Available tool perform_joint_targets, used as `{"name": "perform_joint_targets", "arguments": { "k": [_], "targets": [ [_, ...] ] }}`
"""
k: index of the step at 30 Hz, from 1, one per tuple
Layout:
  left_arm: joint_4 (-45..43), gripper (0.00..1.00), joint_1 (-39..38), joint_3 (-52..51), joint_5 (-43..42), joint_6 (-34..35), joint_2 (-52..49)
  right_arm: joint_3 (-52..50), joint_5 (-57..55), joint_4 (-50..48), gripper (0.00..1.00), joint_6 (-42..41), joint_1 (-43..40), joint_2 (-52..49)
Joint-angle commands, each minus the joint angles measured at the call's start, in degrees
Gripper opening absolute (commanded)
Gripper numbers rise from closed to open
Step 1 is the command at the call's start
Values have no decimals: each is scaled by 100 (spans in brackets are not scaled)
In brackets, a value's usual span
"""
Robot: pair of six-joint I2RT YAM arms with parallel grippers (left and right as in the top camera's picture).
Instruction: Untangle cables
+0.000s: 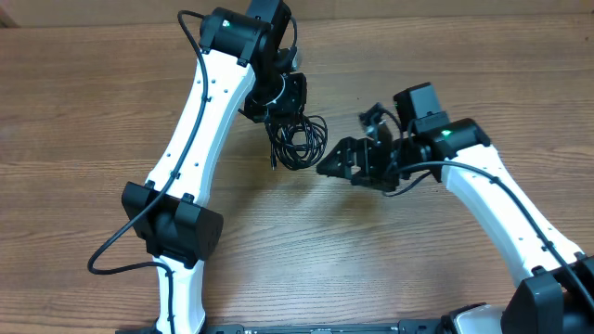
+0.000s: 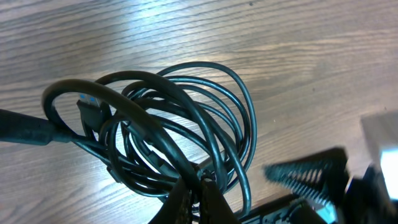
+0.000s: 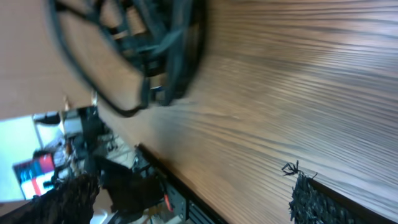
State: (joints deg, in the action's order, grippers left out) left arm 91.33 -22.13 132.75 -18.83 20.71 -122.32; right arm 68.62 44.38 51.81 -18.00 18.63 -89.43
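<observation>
On the desk (image 1: 74,111), the left arm (image 1: 200,121) reaches up from the near edge toward 1 o'clock. Its left hand (image 1: 278,111) sits above the middle of the desk, pinched tight on the cables (image 1: 299,137). The left wrist view shows the two fingers (image 2: 186,199) pressed together over several strands at the bottom edge of the coil. The cables form one small black bundle of overlapping loops, spreading from the hand toward 5 o'clock in the overhead view. One plug end (image 2: 90,109) lies inside the loops on the left of the left wrist view. The bundle hangs from the hand, clear of the wood. Just beside the bundle, at its 4 o'clock and not touching it, the right hand (image 1: 336,160) points toward 9 o'clock with its fingers spread wide and nothing between them. The right arm (image 1: 501,199) runs off toward 5 o'clock
</observation>
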Motion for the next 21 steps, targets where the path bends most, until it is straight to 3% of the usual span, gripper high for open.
{"name": "perform_joint_targets", "arguments": {
  "k": [1, 7, 12, 14, 16, 21],
  "targets": [
    [-11, 4, -61, 114, 249, 494, 94, -44, 326, -170, 100, 57, 328, -7],
    [13, 4, -201, 114, 245, 527, 94, -44, -743, -608, 88, -1019, 542, -7],
    [42, 4, -334, 114, 229, 525, 94, -44, -1145, -949, 79, -1209, 542, -7],
    [42, 4, -352, 114, 227, 527, 94, -44, -1432, -979, 70, -1276, 542, -7],
    [57, 4, -352, 114, 227, 529, 94, -44, -1893, -953, 49, -1493, 542, -7],
    [162, 4, -352, 114, 179, 525, 94, -44, -2085, -1067, 34, -1567, 542, -7]
  ]
}}
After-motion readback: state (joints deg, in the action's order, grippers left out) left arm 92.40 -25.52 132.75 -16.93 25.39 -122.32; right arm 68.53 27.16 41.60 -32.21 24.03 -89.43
